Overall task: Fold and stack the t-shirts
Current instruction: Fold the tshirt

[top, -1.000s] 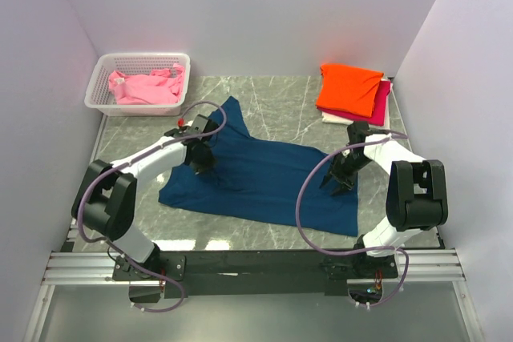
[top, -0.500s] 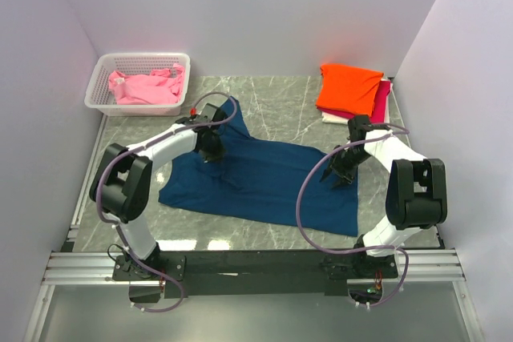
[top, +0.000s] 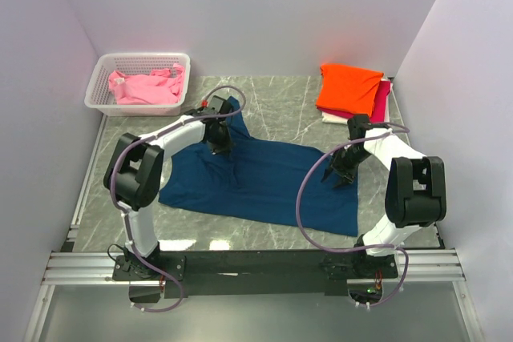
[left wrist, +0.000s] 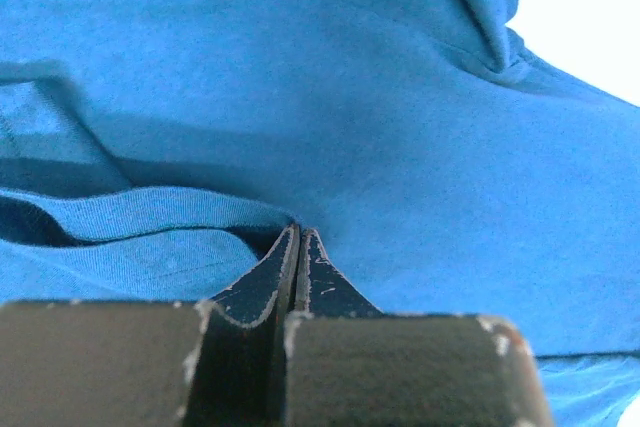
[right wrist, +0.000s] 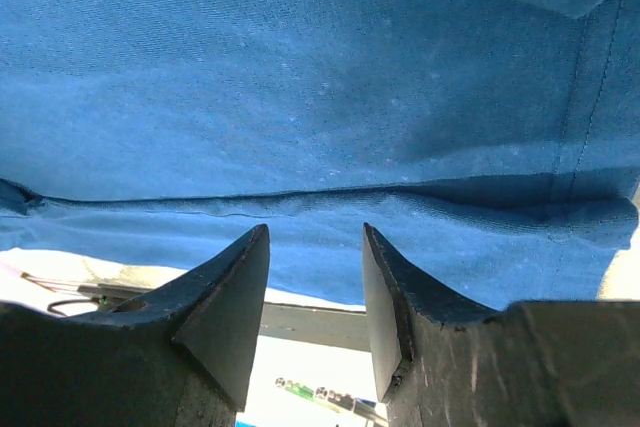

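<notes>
A large navy t-shirt (top: 264, 182) lies spread across the middle of the marble table. My left gripper (top: 222, 143) sits on its upper left part. In the left wrist view its jaws (left wrist: 298, 231) are pressed together, pinching a raised fold by the shirt's collar (left wrist: 150, 212). Over the shirt's right side hangs my right gripper (top: 341, 176), jaws apart. In the right wrist view (right wrist: 315, 237) nothing lies between them and a navy fold (right wrist: 300, 202) runs just beyond the tips. An orange t-shirt (top: 349, 88) tops a folded stack of magenta (top: 384, 98) and white (top: 335, 118) ones.
A white lattice basket (top: 136, 60) at the back left holds a crumpled pink t-shirt (top: 144, 86). Pale walls close in the table on the left, back and right. The arms' bases and rail run along the near edge.
My left gripper has slid toward the back and right over the navy shirt, staying shut. The right gripper has edged slightly toward the back, still open.
</notes>
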`<act>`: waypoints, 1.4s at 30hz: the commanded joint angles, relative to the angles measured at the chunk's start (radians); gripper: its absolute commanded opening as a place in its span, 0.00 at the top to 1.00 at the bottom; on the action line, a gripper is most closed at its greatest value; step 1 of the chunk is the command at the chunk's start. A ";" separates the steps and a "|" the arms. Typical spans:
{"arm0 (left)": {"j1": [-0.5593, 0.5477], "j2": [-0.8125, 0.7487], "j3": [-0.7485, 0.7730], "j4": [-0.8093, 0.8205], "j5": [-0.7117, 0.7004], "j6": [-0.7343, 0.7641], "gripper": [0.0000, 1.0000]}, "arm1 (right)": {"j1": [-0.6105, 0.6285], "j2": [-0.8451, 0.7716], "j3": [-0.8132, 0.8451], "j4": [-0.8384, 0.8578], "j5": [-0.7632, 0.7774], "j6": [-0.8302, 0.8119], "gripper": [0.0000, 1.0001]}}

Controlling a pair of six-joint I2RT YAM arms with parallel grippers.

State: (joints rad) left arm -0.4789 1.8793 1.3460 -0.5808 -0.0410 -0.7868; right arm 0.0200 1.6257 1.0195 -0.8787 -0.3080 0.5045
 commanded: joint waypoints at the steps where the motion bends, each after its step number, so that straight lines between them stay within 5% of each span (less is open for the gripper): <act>1: 0.002 0.024 0.061 0.021 0.045 0.046 0.99 | 0.006 0.011 0.045 -0.016 0.017 0.006 0.51; 35: -0.029 0.110 0.147 0.052 0.213 0.123 0.99 | 0.006 0.013 0.054 -0.020 0.024 0.003 0.51; 38: -0.029 0.109 0.154 0.055 0.216 0.121 0.93 | 0.006 0.008 0.056 -0.019 0.026 0.003 0.51; 41: -0.029 0.109 0.182 0.049 0.201 0.121 0.68 | 0.005 -0.021 0.059 -0.005 0.033 0.008 0.51; 42: -0.029 0.112 0.194 0.042 0.193 0.121 0.52 | 0.006 -0.047 0.062 0.001 0.033 0.009 0.51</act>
State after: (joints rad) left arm -0.5026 1.9934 1.4727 -0.5587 0.1551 -0.6777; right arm 0.0200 1.6405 1.0454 -0.8898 -0.2951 0.5049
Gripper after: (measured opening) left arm 0.379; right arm 0.495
